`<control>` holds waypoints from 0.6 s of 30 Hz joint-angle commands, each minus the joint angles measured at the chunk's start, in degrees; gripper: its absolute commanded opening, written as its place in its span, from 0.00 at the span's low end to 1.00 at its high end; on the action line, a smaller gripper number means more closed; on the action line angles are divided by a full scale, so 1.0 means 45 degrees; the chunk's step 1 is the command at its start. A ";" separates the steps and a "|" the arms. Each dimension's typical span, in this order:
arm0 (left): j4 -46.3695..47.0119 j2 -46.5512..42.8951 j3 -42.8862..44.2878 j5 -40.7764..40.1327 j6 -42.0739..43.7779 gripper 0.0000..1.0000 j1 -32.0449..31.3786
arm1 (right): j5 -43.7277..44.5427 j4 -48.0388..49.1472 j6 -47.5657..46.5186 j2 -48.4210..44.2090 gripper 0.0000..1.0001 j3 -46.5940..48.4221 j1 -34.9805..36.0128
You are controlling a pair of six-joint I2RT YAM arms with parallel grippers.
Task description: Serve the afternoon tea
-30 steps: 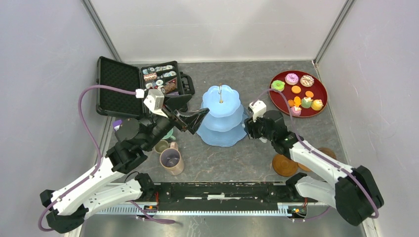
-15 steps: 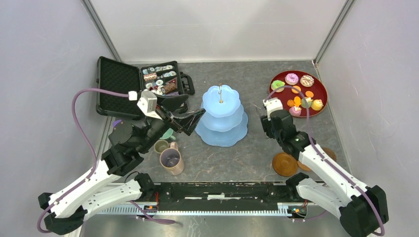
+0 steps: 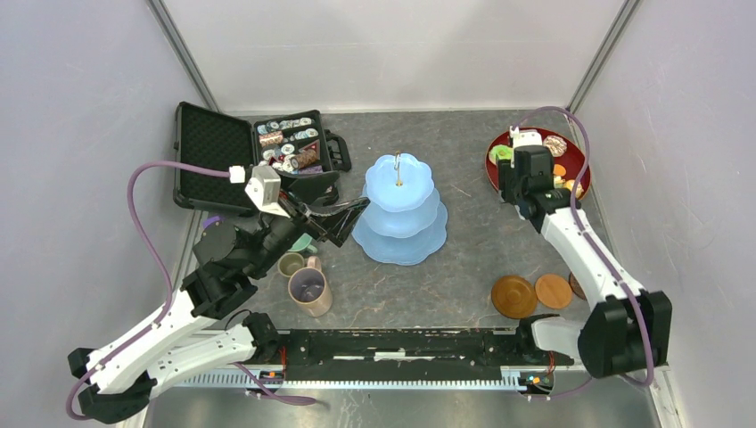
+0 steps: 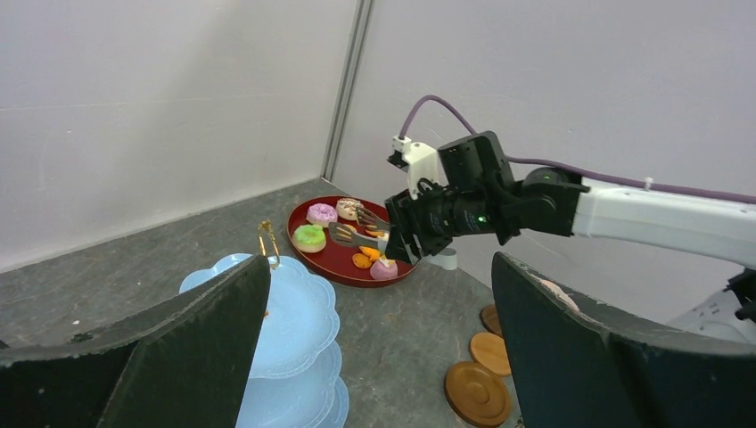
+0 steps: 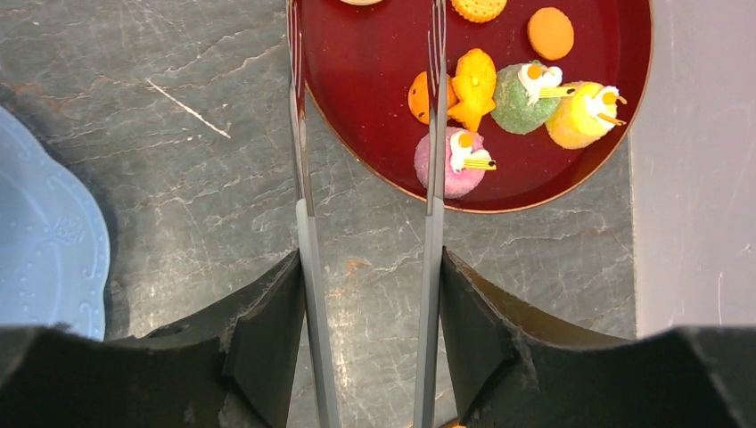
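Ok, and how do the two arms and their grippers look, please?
The left arm and the right arm match: white links with black joints. A purple cable loops to a small white camera block at each wrist. The left gripper and the right gripper are black, each with two broad, wedge-shaped fingers. No readable markings show.

Bright, even light came from overhead, and the pale walls (image 3: 392, 53) were softly lit. The cake stand (image 3: 398, 209) cast only a soft shadow on the grey table (image 3: 464, 267). The overhead view was sharp; at the left wrist the near black fingers (image 4: 178, 357) looked soft-edged, while the tongs (image 5: 434, 250) carried a dull sheen.
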 commanded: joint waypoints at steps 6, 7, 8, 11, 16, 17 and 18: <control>0.0375 0.0132 -0.0006 -0.0338 0.0827 1.00 -0.0169 | -0.2395 0.0751 0.0095 0.2370 0.60 0.1761 -0.1520; 0.0395 0.0141 -0.0006 -0.0354 0.0844 1.00 -0.0169 | -0.2475 0.0749 0.0101 0.2598 0.60 0.1916 -0.1611; 0.0395 0.0153 -0.0018 -0.0345 0.0846 1.00 -0.0168 | -0.2554 0.0763 0.0077 0.2820 0.60 0.2053 -0.1677; 0.0395 0.0214 -0.0015 -0.0357 0.0866 1.00 -0.0165 | -0.2852 0.0919 -0.0011 0.3324 0.62 0.2262 -0.1892; 0.0388 0.0313 0.0004 -0.0360 0.0885 1.00 -0.0166 | -0.2832 0.1212 -0.0050 0.3971 0.62 0.2449 -0.2103; 0.0376 0.0339 0.0004 -0.0373 0.0885 1.00 -0.0152 | -0.2851 0.1239 -0.0051 0.4121 0.62 0.2500 -0.2123; 0.0375 0.0360 -0.0006 -0.0391 0.0900 1.00 -0.0165 | -0.2890 0.1284 -0.0049 0.4243 0.62 0.2566 -0.2148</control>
